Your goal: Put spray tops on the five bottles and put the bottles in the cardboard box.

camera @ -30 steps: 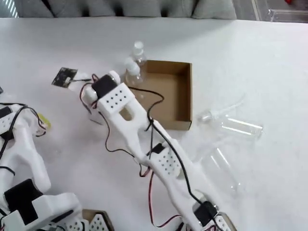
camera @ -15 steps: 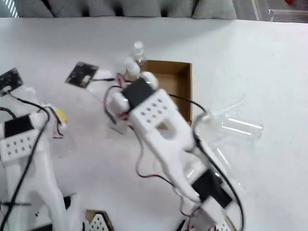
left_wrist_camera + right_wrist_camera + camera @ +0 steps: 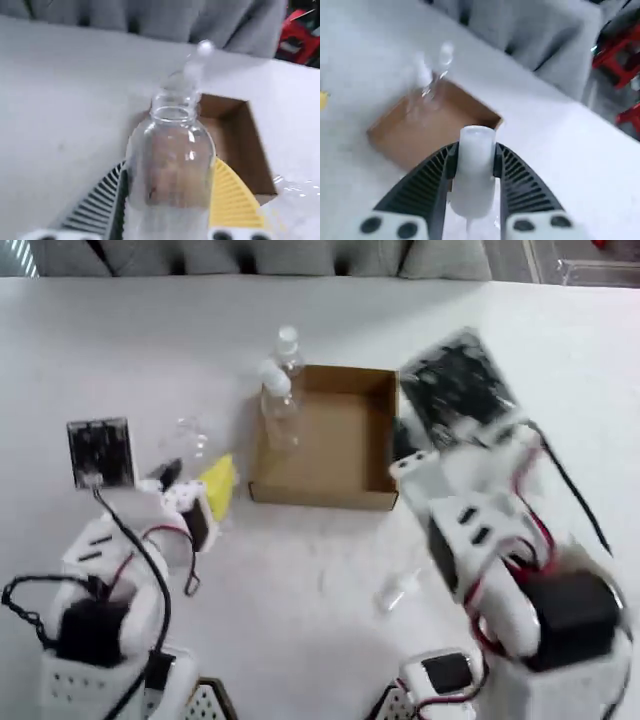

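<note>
- The white desk (image 3: 150,340) runs off the high view on every side but the far one, and the right arm (image 3: 500,560) covers much of its right part
- That right arm is a smeared white mass in the high view; the dark circuit board (image 3: 455,385) at its far end overlaps the box's right corner, and its markings are too blurred to read
- The left arm (image 3: 100,620) is cut off by the near edge of the high view
- The cardboard box (image 3: 330,440) sits open in the middle of the desk, its floor bare but for two capped bottles
- The left claw (image 3: 170,165) is closed round the body of a clear bottle (image 3: 170,145) with an open neck, held upright near the box's left side
- Two capped bottles (image 3: 277,395) stand together at the box's far left corner, inside the wall
- The right claw (image 3: 476,147) pinches a white spray top (image 3: 476,170) between its dark ribbed fingers, near the box
- A small clear piece (image 3: 397,592) lies on the desk in front of the box, too faint to identify
</note>
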